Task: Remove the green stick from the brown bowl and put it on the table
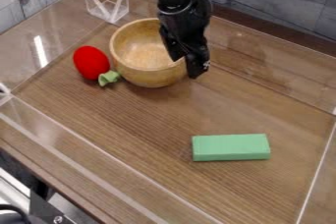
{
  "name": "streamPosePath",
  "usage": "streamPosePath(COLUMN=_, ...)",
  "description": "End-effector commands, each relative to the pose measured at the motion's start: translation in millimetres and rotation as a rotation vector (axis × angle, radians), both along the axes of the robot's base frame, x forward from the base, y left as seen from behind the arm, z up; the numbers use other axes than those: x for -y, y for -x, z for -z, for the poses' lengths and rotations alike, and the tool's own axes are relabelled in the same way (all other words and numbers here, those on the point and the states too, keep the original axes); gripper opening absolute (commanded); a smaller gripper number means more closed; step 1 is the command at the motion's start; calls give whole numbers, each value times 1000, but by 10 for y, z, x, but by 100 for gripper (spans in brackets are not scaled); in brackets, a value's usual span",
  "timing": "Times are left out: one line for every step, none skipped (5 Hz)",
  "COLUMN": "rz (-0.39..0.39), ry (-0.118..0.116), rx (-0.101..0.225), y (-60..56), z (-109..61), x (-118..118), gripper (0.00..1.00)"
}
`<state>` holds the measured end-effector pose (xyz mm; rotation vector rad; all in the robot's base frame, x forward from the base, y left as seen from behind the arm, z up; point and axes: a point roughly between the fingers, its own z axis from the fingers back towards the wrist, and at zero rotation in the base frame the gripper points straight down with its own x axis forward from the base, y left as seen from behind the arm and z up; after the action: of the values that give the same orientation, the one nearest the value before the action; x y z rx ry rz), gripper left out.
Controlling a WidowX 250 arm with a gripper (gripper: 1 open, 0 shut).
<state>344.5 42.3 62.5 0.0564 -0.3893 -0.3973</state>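
The green stick lies flat on the table near the front right, well away from the brown bowl. The bowl stands at the back centre and its pale inside shows nothing in it. My gripper hangs over the bowl's right rim, black fingers pointing down. The bowl's right rim shows between the fingers, and I cannot tell whether they stand open or shut.
A red fruit toy with a small green leaf rests against the bowl's left side. Low clear acrylic walls edge the table. A clear stand sits at the back left behind the bowl.
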Motion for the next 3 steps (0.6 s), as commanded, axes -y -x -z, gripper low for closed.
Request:
streamPosePath(rz=-3, ry=-6, rx=49, y=-28, z=-121, x=-55, gripper=0)
streamPosePath(rz=-46, ry=-6, rx=43, y=-9, z=-74, x=-26, gripper=0)
streamPosePath(rz=-90, ry=-6, rx=38, y=1, z=-28, x=3, gripper=0)
